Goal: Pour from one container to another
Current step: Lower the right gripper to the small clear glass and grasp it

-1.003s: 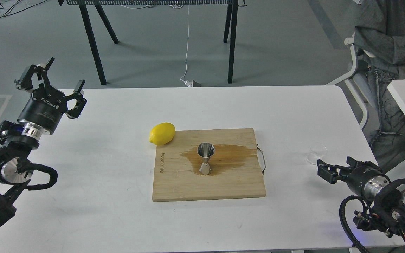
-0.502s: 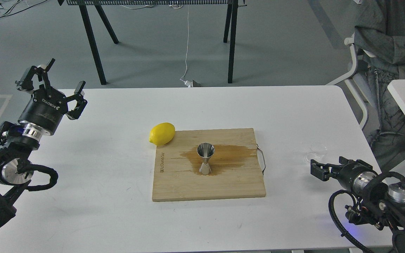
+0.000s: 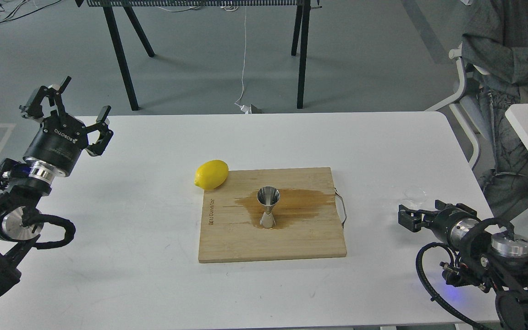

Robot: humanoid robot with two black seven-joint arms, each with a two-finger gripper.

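Two Arms at the Table's Sides, Cup and Jigger Well Apart

Two black arms flank a white table (image 3: pixel 154 275), and neither holds anything. On the table lies a wooden board (image 3: pixel 245 238), near the middle, with a brown wet stain (image 3: pixel 300 201) spread across its far half and a thin metal handle (image 3: pixel 342 208) on its right edge.

The left arm comes in from the left edge. Its gripper (image 3: pixel 68 107) is raised above the table's far left corner, jaws spread wide and empty, well apart from everything on the board.

The right arm comes in low from the right corner. Its gripper (image 3: pixel 406 219) points left, close above the table, just beside the cup and on its near side. It is seen dark and side-on, so I cannot tell how far its jaws stand apart, nor whether they touch the cup.

A lemon (image 3: pixel 211 174) lies on the table, touching the board's far left corner.

The jigger (image 3: pixel 268 207) stands upright on the board, at the stain's near edge, its wide mouth up.

The cup (image 3: pixel 413 198), clear and faint against the white, sits on the table near the right edge, well apart from the board and the jigger.
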